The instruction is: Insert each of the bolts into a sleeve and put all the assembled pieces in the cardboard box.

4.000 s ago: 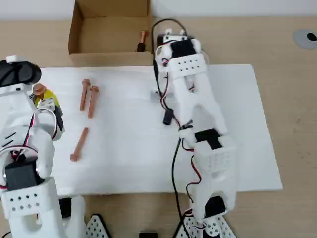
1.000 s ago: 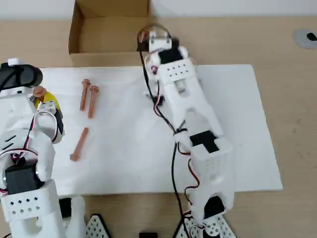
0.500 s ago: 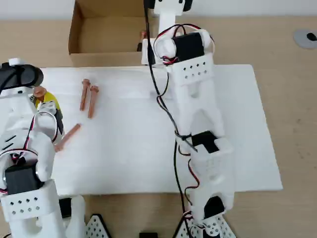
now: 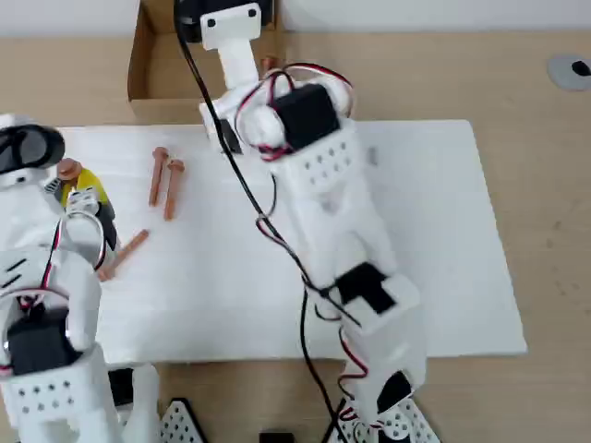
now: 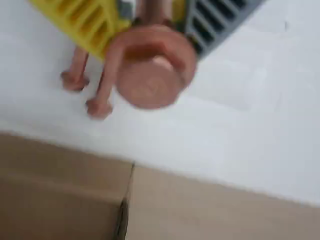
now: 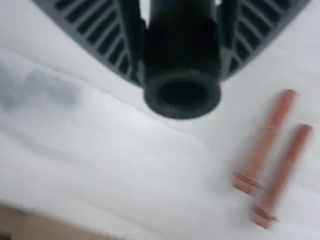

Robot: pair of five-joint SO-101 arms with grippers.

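My left gripper, with one yellow jaw, is shut on a copper bolt at the mat's left edge; its round head faces the left wrist camera. Stretched over the mat's far side, my right gripper is shut on a black sleeve whose open end points at the camera. Two copper bolts lie side by side between the grippers, also seen as bolts near the sleeve. A third loose bolt lies beside the left arm. The cardboard box stands at the back.
An assembled piece rests against the box's right inner wall. The white mat covers the middle of the wooden table, with bare mat on its right half. The right arm's body crosses the mat diagonally. Both arm bases stand at the near edge.
The right arm swung left from the box's right corner to over the mat's far left part, carrying the sleeve. The loose bolt beside the left arm shifted left.
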